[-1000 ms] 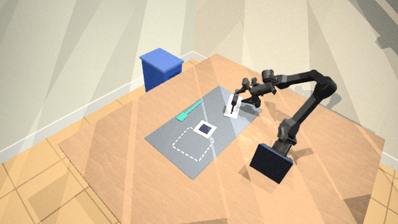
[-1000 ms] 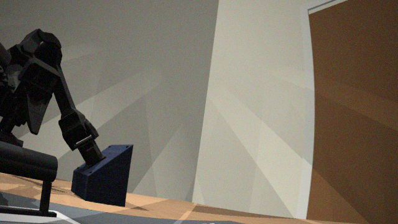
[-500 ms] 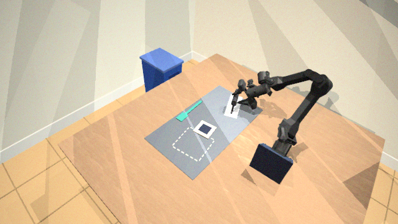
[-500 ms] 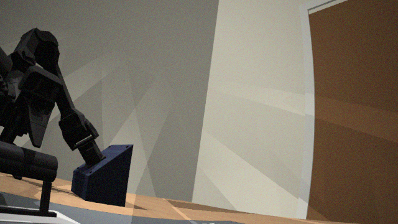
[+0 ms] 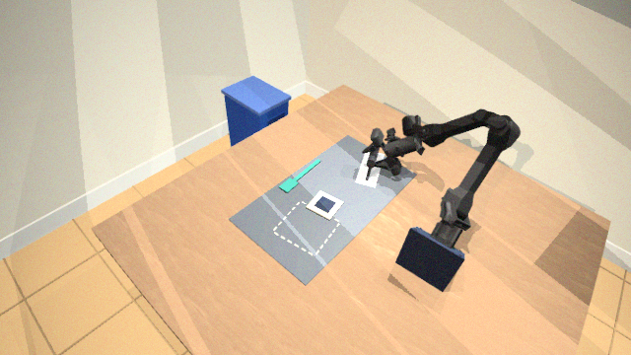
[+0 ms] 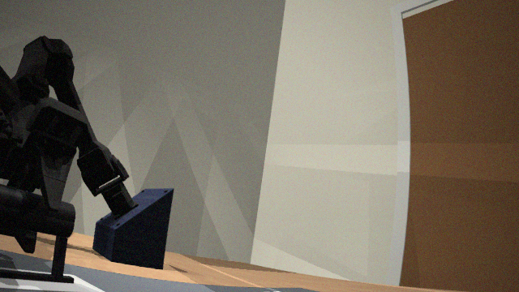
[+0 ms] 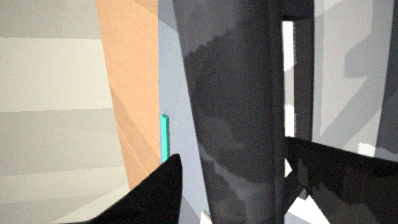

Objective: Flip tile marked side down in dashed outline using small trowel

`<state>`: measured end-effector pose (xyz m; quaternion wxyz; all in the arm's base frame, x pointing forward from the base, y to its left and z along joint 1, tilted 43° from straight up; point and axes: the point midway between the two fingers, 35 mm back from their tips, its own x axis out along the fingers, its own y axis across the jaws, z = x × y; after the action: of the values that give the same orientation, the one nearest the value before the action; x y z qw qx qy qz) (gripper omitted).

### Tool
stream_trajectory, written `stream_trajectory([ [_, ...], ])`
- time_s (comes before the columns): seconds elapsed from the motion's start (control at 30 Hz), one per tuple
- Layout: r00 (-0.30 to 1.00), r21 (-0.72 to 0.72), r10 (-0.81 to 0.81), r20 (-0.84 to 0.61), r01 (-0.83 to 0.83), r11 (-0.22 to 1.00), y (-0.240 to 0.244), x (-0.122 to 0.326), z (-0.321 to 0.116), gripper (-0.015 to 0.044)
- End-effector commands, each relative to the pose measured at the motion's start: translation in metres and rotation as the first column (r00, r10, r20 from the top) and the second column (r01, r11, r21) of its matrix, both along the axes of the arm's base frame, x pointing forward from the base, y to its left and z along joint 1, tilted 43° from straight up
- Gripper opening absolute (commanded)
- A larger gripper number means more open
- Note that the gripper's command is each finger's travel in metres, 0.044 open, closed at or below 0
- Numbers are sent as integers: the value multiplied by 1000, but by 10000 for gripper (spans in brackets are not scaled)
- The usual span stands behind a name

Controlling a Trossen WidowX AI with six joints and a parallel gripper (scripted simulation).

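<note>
Trowel (image 5: 366,179) (image 6: 83,284) (image 7: 288,45), as I take the dark-handled tool to be, lies blade-down on the mat (image 5: 306,268) (image 7: 175,75), its handle (image 5: 371,160) (image 6: 53,215) (image 7: 235,100) raised above the white blade. In the wrist view the handle's long axis runs nearly up and down the picture, between the fingers of the gripper (image 5: 380,158) (image 6: 38,227) (image 7: 232,149), which stand fairly wide and grip nothing. Closing across that axis seems the next need; a skewed pinch could twist the tool. Farther out sits the tile (image 5: 325,204) (image 7: 205,217), marked side up, beyond it the dashed outline (image 5: 282,218).

Dark cylinder (image 7: 235,100) between the black fingertips, teal strip (image 7: 165,137) on the grey mat (image 7: 175,75).
</note>
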<state>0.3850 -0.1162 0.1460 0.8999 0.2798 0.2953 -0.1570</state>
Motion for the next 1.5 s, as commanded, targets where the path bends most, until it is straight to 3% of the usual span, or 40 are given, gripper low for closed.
stream_trajectory([
  [0.0,1000,4,-9,-4,9,1000,-1,4,-6,300],
  [0.03,1000,4,-10,-4,10,1000,-1,4,-6,300],
  [0.23,1000,4,-10,-4,10,1000,-1,4,-6,142],
  [0.93,1000,4,-10,-4,10,1000,-1,4,-6,3],
  [1.27,1000,6,-9,-4,9,1000,39,-4,36,0],
  [1.47,1000,3,-14,0,14,1000,42,-2,34,0],
])
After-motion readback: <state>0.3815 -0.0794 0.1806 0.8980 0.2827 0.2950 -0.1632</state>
